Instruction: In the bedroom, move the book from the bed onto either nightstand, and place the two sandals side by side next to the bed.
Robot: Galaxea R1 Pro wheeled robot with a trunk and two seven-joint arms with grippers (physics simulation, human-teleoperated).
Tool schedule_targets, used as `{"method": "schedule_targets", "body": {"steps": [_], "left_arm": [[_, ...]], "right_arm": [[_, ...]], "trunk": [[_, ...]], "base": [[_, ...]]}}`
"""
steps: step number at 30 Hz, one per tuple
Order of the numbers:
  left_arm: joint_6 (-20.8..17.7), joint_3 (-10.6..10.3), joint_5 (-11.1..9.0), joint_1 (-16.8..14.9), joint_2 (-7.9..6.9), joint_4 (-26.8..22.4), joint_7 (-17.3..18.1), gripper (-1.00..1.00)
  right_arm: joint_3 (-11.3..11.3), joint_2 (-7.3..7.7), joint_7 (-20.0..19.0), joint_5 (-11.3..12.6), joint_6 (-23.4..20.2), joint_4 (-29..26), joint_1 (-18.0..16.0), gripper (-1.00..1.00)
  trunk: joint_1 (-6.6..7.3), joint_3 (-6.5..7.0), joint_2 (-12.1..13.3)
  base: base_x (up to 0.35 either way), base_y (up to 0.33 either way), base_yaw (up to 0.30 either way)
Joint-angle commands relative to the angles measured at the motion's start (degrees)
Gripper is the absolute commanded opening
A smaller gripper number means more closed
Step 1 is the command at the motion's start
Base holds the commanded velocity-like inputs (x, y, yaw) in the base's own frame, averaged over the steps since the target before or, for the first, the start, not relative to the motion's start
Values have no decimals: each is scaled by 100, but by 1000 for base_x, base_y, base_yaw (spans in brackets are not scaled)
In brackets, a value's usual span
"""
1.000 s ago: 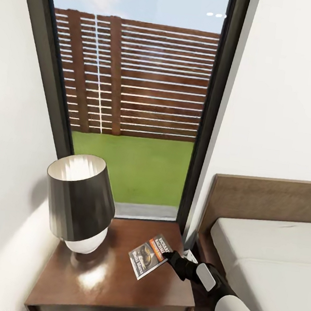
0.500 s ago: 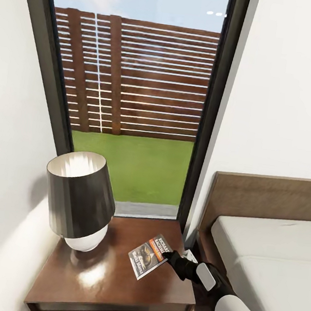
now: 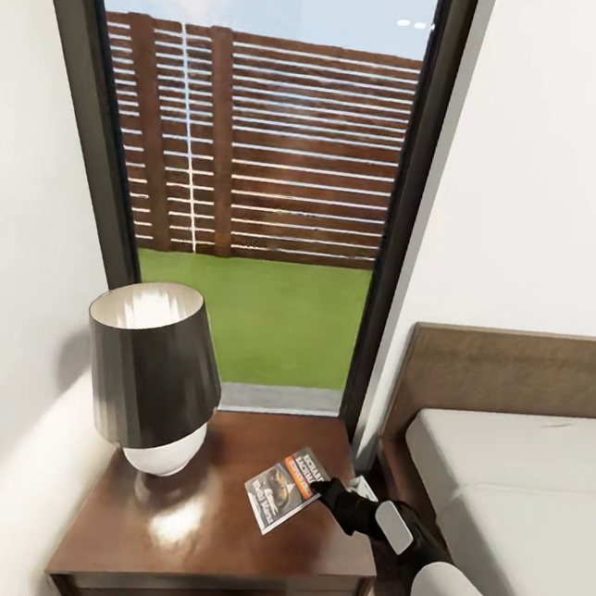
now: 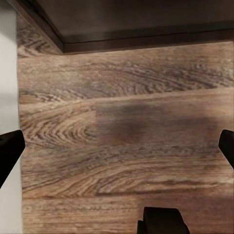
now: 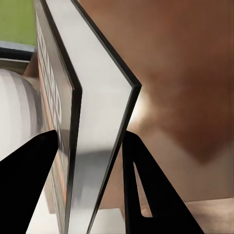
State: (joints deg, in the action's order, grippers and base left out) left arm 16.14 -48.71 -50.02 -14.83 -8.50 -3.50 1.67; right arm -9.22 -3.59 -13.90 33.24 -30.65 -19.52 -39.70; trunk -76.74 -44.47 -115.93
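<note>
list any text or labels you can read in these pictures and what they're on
White lettering on the orange band of the small dark-covered paperback book, held by the right gripper over the dark brown glossy wooden nightstand: too small and blurred to read.
No other text.

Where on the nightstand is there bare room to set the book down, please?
The nightstand top is bare along its front edge and under the book, between the lamp and the right hand. The lamp crowds the back left corner.

Right arm [image 3: 448,592]: white shell, grey band, black gripper [image 3: 323,490] w/ 2 fingers.
</note>
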Motion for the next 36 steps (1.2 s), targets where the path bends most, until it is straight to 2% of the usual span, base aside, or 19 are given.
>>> {"method": "schedule_targets", "body": {"steps": [1, 17, 24, 32, 36], "left_arm": [[12, -42, -60, -2, -2, -1, 18, 100], [12, -49, -57, -2, -2, -1, 18, 100], [12, -50, -57, -2, -2, -1, 18, 100], [12, -50, -55, -2, -2, -1, 18, 100], [12, -50, -54, -2, -2, -1, 18, 100]], "right_arm": [[-45, -6, -1, 7, -40, -7, -5, -100], [-45, -2, 24, 7, -46, -1, -87, -100], [-45, -3, 38, 7, -46, 0, -133, -100], [-45, -10, 52, 7, -46, 1, -197, -100], [-45, -10, 53, 7, -82, 1, -207, -100]], "trunk": [[-22, -24, -44], [-373, -311, -686], [-373, -311, -686], [-549, -455, -1007], [-549, -455, -1007]], "base": [[0, 0, 0], [0, 0, 0], [0, 0, 0], [0, 0, 0], [0, 0, 0]]}}
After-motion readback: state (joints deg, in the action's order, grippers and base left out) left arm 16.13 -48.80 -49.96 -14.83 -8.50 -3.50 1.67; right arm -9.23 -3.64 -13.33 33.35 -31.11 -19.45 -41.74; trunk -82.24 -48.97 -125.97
